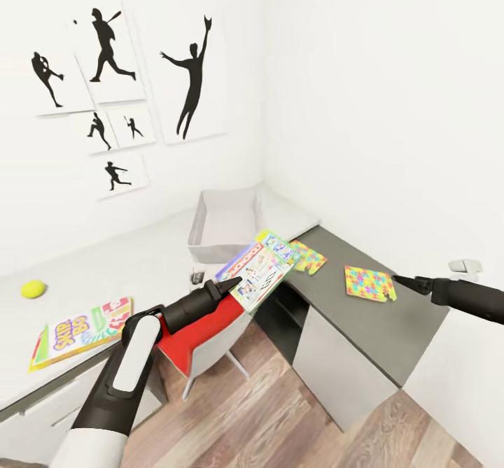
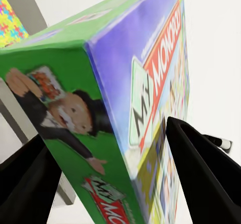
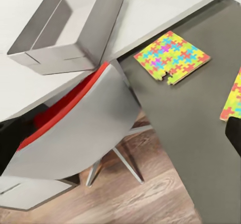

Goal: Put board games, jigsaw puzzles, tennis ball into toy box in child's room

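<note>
While pinched between the left gripper [image 1: 234, 285] fingers short of the empty toy box [image 1: 222, 224]: Monopoly board game [image 1: 260, 268]. Left wrist: box edge clamped. Right wrist: puzzle [image 3: 171, 57] beyond fingers; right gripper [image 1: 400, 280] closure indeterminate. Outstanding: second game [image 1: 82, 331], ball [image 1: 33, 289], puzzles.

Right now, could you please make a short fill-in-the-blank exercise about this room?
1. The left gripper holds a Monopoly game box up above the ____ chair.
2. The grey toy box is ____ inside.
3. The two jigsaw puzzles lie on the ____ grey part of the desk.
4. The yellow-green ball rests on the ____ grey desk top.

Missing words: red; empty; dark; light
</note>
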Robot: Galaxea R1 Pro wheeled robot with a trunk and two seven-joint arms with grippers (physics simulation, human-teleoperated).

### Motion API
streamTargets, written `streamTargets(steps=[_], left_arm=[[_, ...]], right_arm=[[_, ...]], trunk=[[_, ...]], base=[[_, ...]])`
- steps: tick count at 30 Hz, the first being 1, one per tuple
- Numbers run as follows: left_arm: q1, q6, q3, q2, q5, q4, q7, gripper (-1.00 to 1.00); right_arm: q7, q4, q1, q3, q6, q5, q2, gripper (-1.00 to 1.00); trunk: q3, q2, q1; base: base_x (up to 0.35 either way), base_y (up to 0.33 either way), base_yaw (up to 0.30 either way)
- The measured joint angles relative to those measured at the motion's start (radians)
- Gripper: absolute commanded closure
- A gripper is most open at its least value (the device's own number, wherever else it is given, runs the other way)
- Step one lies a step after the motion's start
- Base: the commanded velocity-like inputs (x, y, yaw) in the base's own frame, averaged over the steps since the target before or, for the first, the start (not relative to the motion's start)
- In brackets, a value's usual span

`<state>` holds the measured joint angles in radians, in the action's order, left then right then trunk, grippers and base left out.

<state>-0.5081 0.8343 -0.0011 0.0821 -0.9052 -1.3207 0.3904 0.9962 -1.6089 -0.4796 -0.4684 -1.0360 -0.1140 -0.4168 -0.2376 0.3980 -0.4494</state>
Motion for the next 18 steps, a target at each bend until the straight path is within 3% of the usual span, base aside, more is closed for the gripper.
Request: streamTargets(steps=[8, 18], left_arm=[[0.000, -0.001, 0.001, 0.000, 0.000, 0.000, 0.001, 1.00], [0.001, -0.003, 0.001, 0.000, 0.000, 0.000, 0.000, 1.00]], right_arm=[[0.000, 0.000, 0.000, 0.000, 0.000, 0.000, 0.000, -1.00], [0.000, 0.000, 0.000, 0.001, 0.001, 0.000, 0.000, -1.00]], trunk=[[0.000, 0.000, 0.000], [0.000, 0.000, 0.001]], base=[[0.034, 0.000, 0.300], [0.261, 0.000, 0.281]])
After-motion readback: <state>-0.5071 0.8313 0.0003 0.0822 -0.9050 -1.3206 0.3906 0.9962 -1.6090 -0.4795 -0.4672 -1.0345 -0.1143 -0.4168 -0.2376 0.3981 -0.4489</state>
